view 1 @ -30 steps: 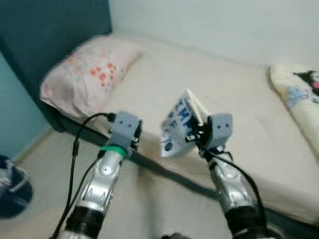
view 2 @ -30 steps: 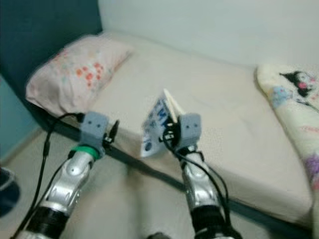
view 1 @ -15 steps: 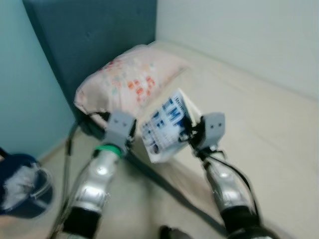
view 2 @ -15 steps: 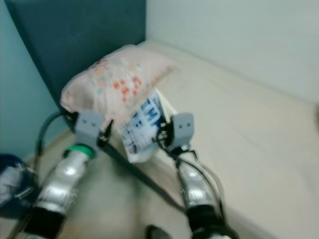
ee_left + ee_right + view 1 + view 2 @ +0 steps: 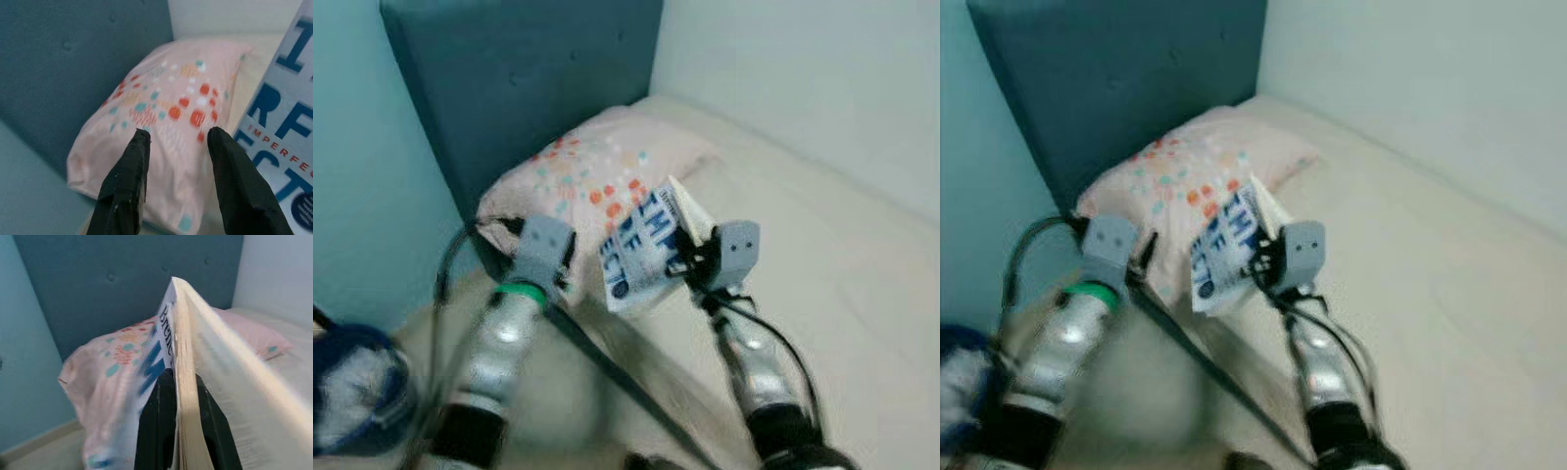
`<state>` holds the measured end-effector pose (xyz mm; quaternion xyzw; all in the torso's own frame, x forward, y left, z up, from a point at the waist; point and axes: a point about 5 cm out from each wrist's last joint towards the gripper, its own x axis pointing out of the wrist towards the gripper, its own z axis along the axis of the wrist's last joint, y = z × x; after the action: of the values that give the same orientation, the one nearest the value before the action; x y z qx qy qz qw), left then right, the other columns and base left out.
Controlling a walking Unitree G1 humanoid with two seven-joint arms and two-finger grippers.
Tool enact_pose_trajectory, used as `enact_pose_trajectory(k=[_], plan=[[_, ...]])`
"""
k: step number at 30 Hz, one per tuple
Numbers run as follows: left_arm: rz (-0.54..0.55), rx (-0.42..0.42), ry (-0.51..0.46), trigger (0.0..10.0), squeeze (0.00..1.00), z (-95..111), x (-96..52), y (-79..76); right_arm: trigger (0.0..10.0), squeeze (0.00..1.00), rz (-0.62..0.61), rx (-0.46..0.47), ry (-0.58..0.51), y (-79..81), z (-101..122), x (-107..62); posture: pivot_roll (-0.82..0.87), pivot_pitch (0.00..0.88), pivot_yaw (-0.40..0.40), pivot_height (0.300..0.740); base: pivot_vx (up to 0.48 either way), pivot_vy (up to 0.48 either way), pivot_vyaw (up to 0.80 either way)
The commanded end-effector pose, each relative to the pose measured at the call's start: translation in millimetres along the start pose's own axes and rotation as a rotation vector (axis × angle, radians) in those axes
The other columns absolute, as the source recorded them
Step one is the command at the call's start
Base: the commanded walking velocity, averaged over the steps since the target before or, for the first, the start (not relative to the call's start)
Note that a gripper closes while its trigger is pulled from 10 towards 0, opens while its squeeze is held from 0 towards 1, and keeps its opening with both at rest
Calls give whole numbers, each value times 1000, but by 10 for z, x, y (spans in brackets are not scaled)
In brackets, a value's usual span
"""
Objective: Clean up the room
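Our view has swung left along the beige bed (image 5: 822,264) toward the dark teal padded headboard (image 5: 529,88) and the pink dotted pillow (image 5: 597,176). Our right end effector (image 5: 690,259) stays clenched on the white-and-blue paperback book (image 5: 641,250), raised beside the pillow. Left end effector (image 5: 176,181) is released, empty. Book not yet put away.

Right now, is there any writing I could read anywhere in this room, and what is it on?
"IMPERFEC": small red letters on the cover of the book held in the right hand, cut off by the picture's edge.
"Bren": on the book's front cover in the right wrist view; the rest is blurred.
Large blue letters on the cover: only fragments show, so no whole word reads.
The pillow carries a dotted pattern, no text.
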<state>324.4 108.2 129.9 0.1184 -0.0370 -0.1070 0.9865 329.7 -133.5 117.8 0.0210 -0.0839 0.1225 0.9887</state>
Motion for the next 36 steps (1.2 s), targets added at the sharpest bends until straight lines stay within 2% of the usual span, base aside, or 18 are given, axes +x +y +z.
enact_pose_trajectory(k=[1, 13, 16, 28, 36], plan=[[6, 19, 24, 10000, 0, -74, -45, 46, 10000, 0, -14, 7, -26, -17, 39, 7, 33, 11, 10, 740, 0, 0, 0], [-34, 45, 23, 10000, 0, -99, -65, -15, 10000, 0, -48, 43, 4, -64, -32, -24, 33, 17, 14, 740, 0, 0, 0], [-57, 56, 33, 10000, 0, -129, -82, -36, 10000, 0, -91, 59, 39, -115, -97, -30, 32, 22, 18, 740, 0, 0, 0], [-94, 97, 29, 10000, 0, -146, -127, -69, 10000, 0, -115, 67, 61, -113, -133, 8, 38, 37, 20, 740, 0, 0, 0], [-93, 98, 31, 10000, 0, -148, -145, -67, 10000, 0, -127, 52, 59, -122, -131, 19, 39, 45, 20, 715, 0, 0, 0]])
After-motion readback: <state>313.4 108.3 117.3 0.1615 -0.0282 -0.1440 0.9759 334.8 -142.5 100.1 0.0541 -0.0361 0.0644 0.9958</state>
